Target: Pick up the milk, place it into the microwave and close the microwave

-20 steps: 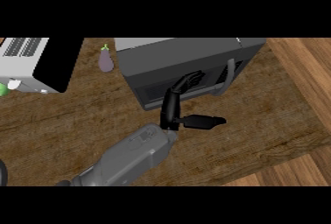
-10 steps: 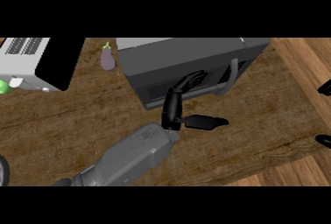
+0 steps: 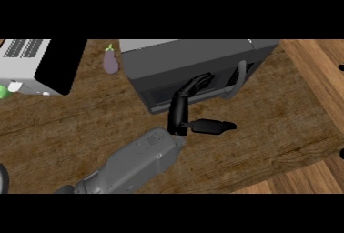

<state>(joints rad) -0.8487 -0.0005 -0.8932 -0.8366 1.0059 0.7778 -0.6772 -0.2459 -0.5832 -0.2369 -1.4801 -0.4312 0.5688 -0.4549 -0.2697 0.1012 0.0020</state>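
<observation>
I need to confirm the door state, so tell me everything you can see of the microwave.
The microwave is a dark grey box standing on the wooden counter, toward the back, right of the eggplant. Its front door looks shut, with a dark window panel and a pale grey handle near its right edge. The left hand has its fingers stretched out against the door beside the handle. No milk shows.

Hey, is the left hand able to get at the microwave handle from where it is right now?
Probably yes: the left hand rests straight fingers on the microwave door, the handle just beside them, nothing between.
</observation>
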